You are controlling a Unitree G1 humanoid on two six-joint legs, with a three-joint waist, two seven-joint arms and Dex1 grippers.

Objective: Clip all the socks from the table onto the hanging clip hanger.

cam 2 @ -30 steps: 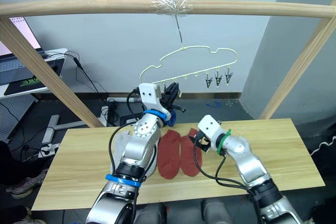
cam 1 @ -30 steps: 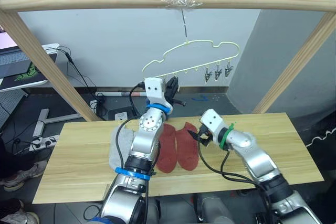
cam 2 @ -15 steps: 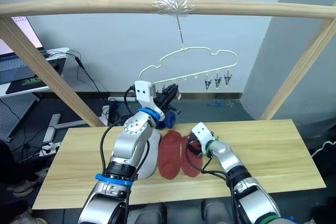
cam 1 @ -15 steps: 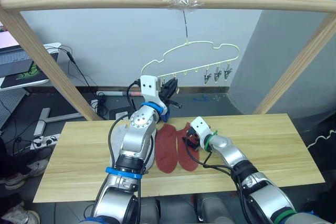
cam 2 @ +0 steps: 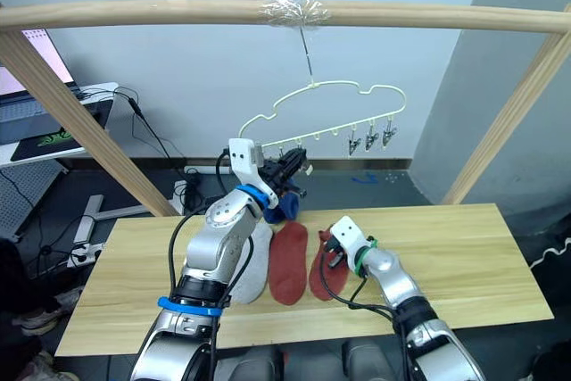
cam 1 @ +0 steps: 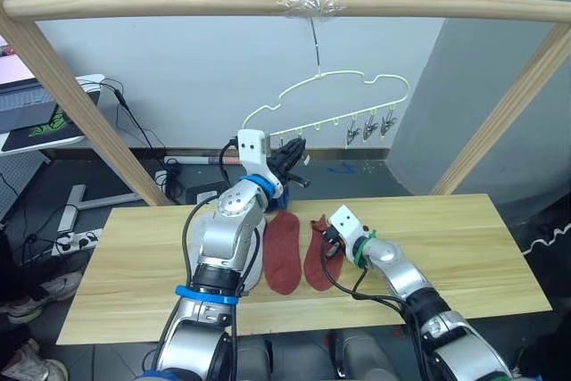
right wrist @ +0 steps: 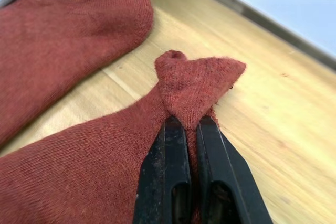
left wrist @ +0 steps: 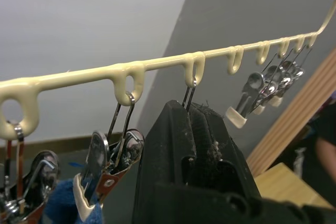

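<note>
Right tool (right wrist: 185, 129) was pinched shut on a thin fold of the right red sock (cam 1: 318, 260), which lay on the tabletop (cam 1: 464, 247); fold might slip on lifting. Left tool (left wrist: 191, 129), closed on a clip at the hanger (cam 1: 343, 95), could tilt it

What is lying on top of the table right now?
On the table lie two rust red socks, the right pincer pinching one cuff, and a light grey sock. The left arm covers what lies beneath it.

Socks (cam 1: 284, 252) lie on the table (cam 1: 464, 238), below the clip hanger (cam 1: 343, 104)
</note>
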